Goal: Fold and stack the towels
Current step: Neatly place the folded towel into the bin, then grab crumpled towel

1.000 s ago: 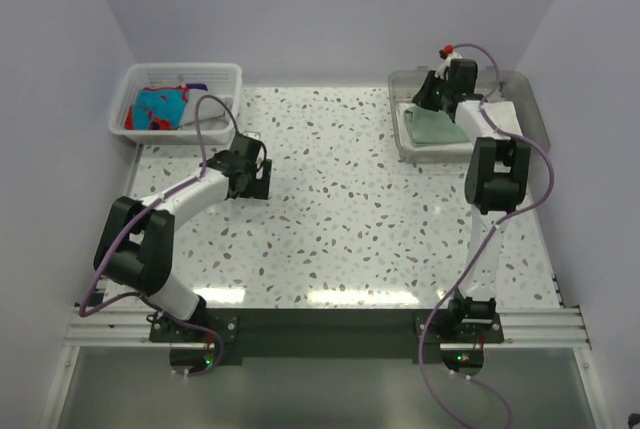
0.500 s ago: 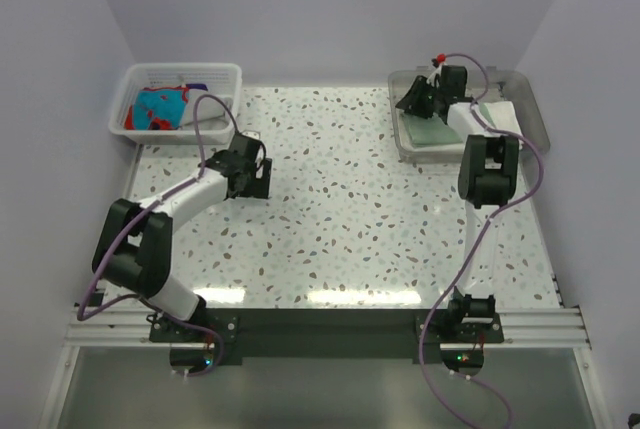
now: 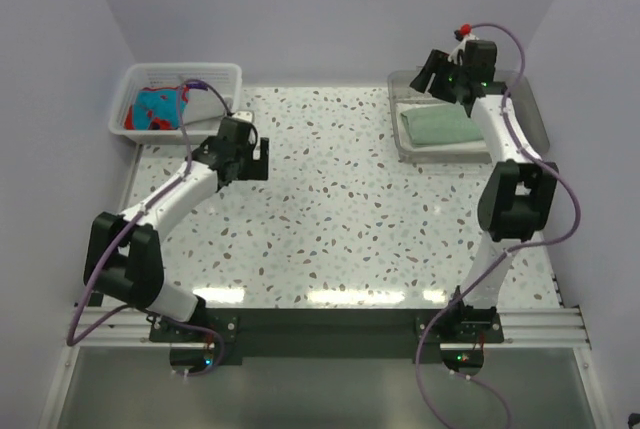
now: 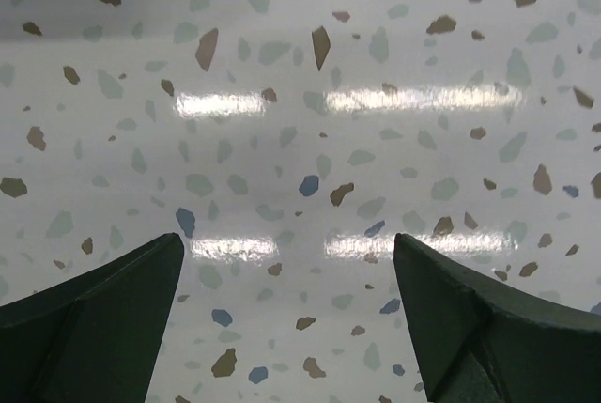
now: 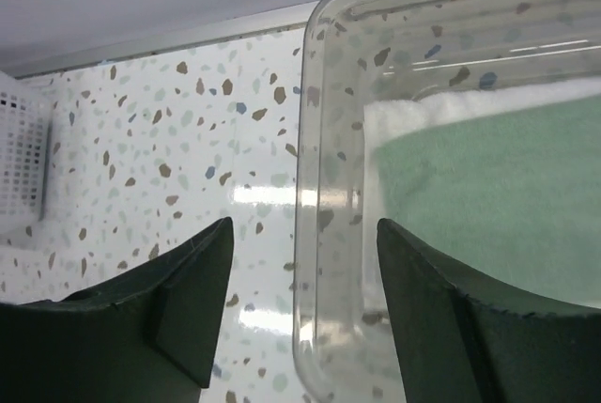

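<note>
Lifting clear, right fingers [image 5: 188,300] spread and empty, mint towel [image 5: 498,196] released into tray [image 5: 310,234] beneath; left fingers [image 4: 94,318] spread, nearing basket [image 3: 200,68] for next.

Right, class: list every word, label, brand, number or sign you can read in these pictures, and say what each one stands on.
None: no text can be read in any view.
The white basket, the clear tray, the mint green towel and the speckled table show no print.
The patterned towel shows only turquoise and red shapes, no letters.
</note>
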Robot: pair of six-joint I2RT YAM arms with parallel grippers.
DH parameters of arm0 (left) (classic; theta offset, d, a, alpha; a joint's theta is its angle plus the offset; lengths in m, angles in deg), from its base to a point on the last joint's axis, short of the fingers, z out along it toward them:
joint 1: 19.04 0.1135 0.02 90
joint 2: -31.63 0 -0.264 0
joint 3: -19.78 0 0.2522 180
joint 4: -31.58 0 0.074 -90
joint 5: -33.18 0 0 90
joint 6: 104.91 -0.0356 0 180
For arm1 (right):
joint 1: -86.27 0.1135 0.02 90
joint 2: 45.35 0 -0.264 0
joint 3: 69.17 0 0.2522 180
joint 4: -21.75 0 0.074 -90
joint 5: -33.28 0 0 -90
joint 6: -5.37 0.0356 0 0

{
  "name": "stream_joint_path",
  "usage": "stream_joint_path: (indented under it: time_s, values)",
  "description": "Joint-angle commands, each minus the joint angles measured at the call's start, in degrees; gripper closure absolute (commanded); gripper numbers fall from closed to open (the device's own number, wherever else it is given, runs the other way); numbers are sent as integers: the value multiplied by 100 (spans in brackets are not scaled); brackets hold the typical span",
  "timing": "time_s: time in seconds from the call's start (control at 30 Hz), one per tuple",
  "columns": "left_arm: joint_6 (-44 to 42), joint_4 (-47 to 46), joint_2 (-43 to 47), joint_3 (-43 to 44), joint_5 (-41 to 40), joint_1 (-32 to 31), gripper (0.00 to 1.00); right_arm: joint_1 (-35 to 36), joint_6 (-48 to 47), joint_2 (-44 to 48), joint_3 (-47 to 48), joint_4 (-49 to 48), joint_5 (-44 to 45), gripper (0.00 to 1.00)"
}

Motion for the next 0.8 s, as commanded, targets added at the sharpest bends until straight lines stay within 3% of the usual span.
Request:
stream_joint_path:
  time_s: [0.0, 0.27, 0.5, 0.77]
  values:
    - [288, 49, -57, 1020, -139, 298, 0, 182, -274, 1219, -788, 617, 475, 29]
    - [579, 173, -1400, 2841, -361, 1528, 1, 1026, -292, 2969, -2865, 864, 625, 2]
    - [675, 340, -2842, 4336, -535, 2258, 4, 1606, -274, 3884, -4297, 513, 257, 2]
    - [755, -319, -3441, 4408, -1343, 2785, 10, 1765, -397, 4087, -4791, 407, -263, 1]
